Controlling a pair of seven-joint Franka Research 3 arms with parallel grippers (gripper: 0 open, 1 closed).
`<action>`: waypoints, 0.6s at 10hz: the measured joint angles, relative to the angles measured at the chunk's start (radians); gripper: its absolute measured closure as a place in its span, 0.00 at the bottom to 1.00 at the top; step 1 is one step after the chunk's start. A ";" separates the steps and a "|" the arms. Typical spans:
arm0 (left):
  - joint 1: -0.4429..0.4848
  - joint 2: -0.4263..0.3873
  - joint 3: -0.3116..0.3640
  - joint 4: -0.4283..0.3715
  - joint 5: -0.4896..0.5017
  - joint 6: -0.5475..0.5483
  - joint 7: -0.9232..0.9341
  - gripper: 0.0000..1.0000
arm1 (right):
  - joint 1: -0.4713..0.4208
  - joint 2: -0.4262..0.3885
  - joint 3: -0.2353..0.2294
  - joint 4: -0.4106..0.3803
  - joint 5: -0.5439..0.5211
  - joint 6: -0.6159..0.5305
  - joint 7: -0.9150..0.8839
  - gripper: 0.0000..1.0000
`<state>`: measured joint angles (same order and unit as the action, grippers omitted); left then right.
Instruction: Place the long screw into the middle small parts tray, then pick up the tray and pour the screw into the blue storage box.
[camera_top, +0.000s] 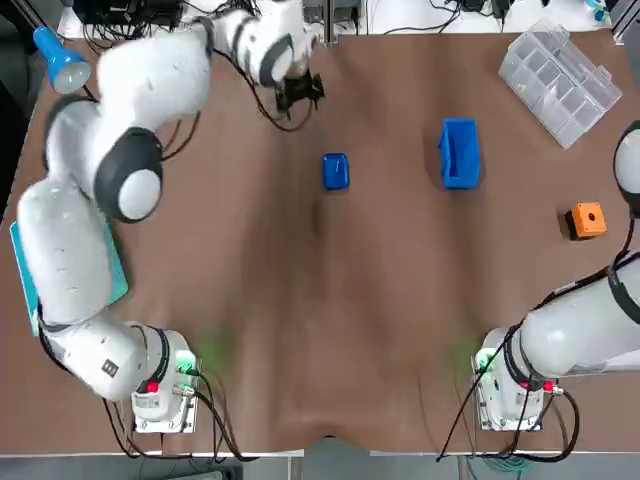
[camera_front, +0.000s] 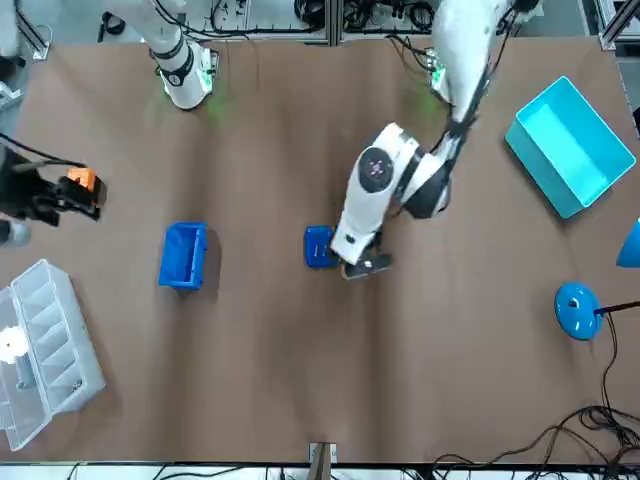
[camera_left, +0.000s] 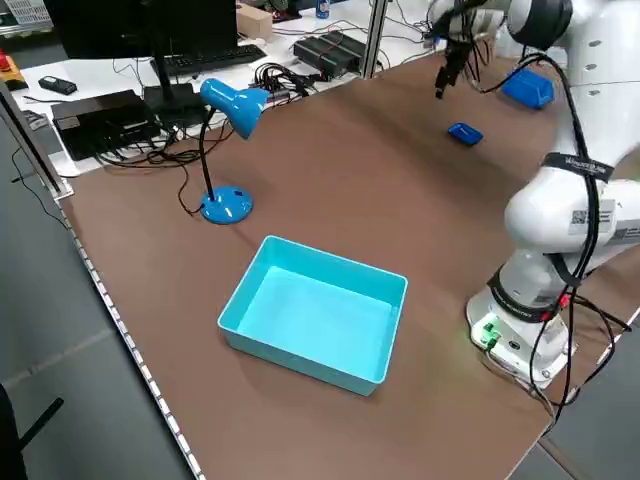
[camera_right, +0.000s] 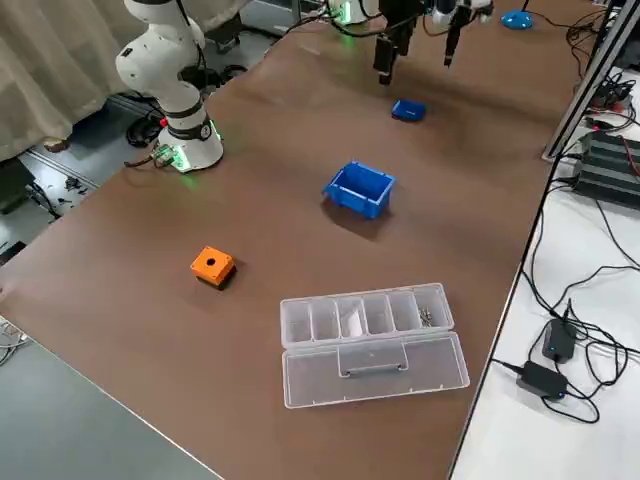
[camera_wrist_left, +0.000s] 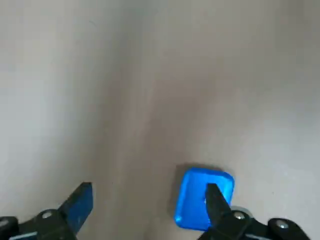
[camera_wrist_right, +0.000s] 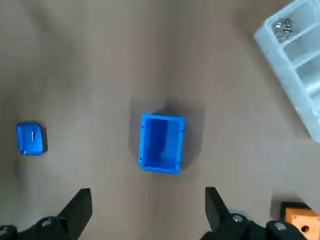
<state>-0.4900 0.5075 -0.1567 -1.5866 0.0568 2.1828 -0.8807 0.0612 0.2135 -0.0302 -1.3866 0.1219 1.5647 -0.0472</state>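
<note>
A small blue tray (camera_top: 335, 171) lies flat on the brown table, and a thin pale screw (camera_wrist_right: 32, 136) rests inside it. To its right stands the blue storage box (camera_top: 459, 152), its open top up. My left gripper (camera_top: 298, 92) hangs open above the table just beyond the tray, holding nothing; in the left wrist view the tray (camera_wrist_left: 204, 200) sits by one of its fingers (camera_wrist_left: 216, 199). My right gripper (camera_wrist_right: 147, 205) is open and empty, high over the table's right side, with the box (camera_wrist_right: 161, 143) below it.
A clear compartment organiser (camera_top: 560, 80) lies open at the far right corner. An orange block (camera_top: 587, 220) sits near the right edge. A large cyan bin (camera_left: 315, 310) and a blue desk lamp (camera_left: 225, 205) stand on the left side.
</note>
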 joint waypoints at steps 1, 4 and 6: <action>0.041 -0.058 0.001 -0.039 0.000 -0.013 0.038 0.00 | 0.024 0.010 0.000 -0.033 0.001 0.042 0.000 0.00; 0.164 -0.232 -0.001 -0.125 0.001 -0.097 0.176 0.00 | 0.093 0.051 0.003 -0.067 0.040 0.127 0.003 0.03; 0.249 -0.318 -0.003 -0.133 -0.016 -0.162 0.286 0.00 | 0.150 0.107 0.005 -0.095 0.092 0.248 0.031 0.05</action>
<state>-0.2412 0.1896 -0.1598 -1.7194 0.0412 2.0213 -0.5944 0.2115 0.3208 -0.0256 -1.4815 0.2139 1.8124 -0.0164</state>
